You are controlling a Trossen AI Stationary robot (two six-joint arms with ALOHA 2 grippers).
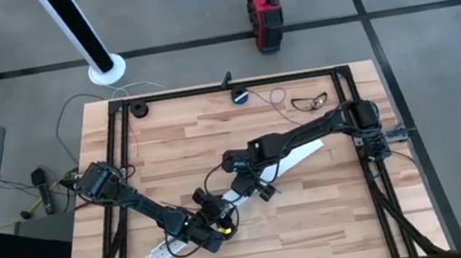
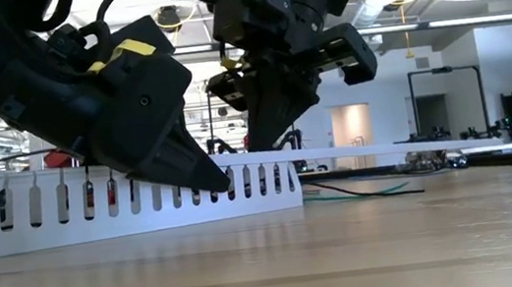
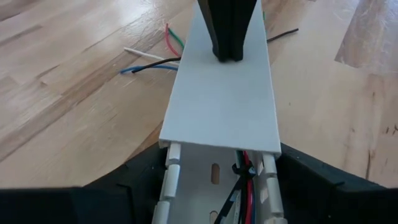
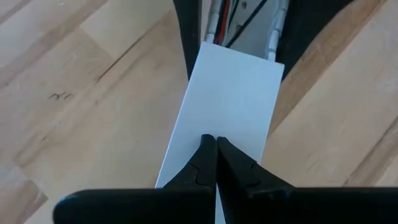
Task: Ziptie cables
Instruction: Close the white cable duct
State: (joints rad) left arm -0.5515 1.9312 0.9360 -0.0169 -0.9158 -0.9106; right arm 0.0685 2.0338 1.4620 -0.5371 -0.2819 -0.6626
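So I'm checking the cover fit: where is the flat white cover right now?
In the high view the flat white cover lies mid-table, pressed from above by the right end effector, its near end over the slotted white duct holding the cables.

**Cables bundled in the channel**

The cables (image 3: 244,186), thin red, black and blue wires, run bunched along the slotted white trough at the left wrist frame's bottom centre. Loose coloured ends (image 3: 163,55) splay out at upper left, lying flat on wood.

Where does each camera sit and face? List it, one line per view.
High: overhead, straight down on table; both arms show.
Low: tabletop level, across slotted duct into room; arms above.
Left wrist: along duct to white cover, right hand beyond.
Right wrist: own shut hand on top of cover, duct ahead.
Both wrists share cover.
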